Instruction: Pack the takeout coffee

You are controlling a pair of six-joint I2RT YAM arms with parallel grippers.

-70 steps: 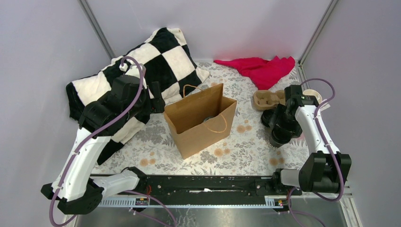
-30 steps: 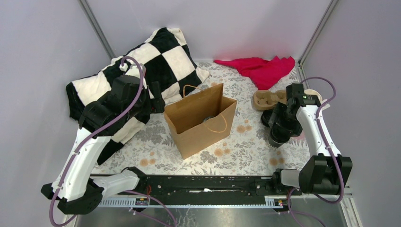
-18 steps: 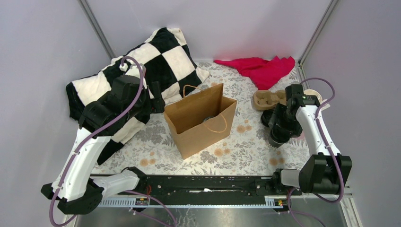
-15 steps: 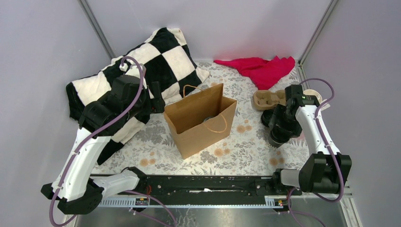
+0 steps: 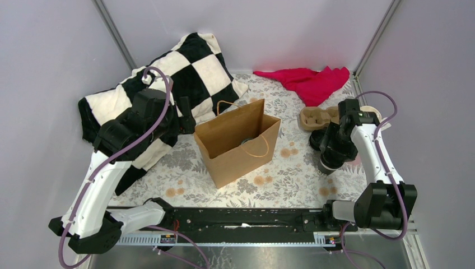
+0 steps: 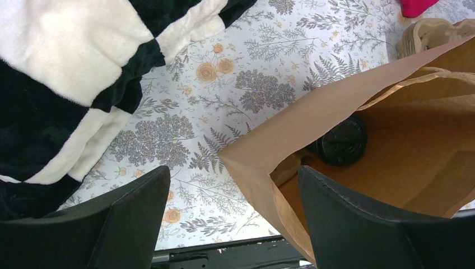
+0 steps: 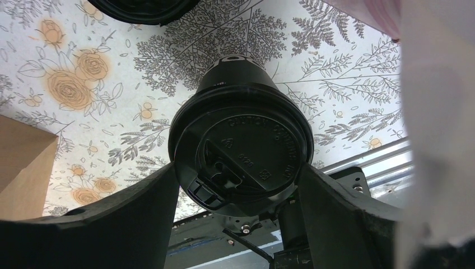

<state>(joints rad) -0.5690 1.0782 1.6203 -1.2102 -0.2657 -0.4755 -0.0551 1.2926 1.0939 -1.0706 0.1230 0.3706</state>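
Observation:
A brown paper bag (image 5: 238, 147) stands open mid-table, with one black lidded coffee cup (image 6: 341, 140) on its floor. My right gripper (image 5: 331, 152) is shut on a second black coffee cup (image 7: 241, 154), its fingers pressing both sides of the lid, low over the table to the right of the bag. A loose black lid lies just behind it, and its edge shows in the right wrist view (image 7: 143, 7). My left gripper (image 6: 232, 179) is open and empty, hovering above the bag's left corner.
A checkered blanket (image 5: 162, 78) lies at the back left under my left arm. A red cloth (image 5: 308, 81) lies at the back right. A cardboard cup carrier (image 5: 315, 116) and a white cup (image 5: 372, 112) sit behind my right arm. Something pink (image 7: 378, 14) is beside it.
My right gripper is still in about the same place with the black cup held in it. The left arm and the bag have not moved.

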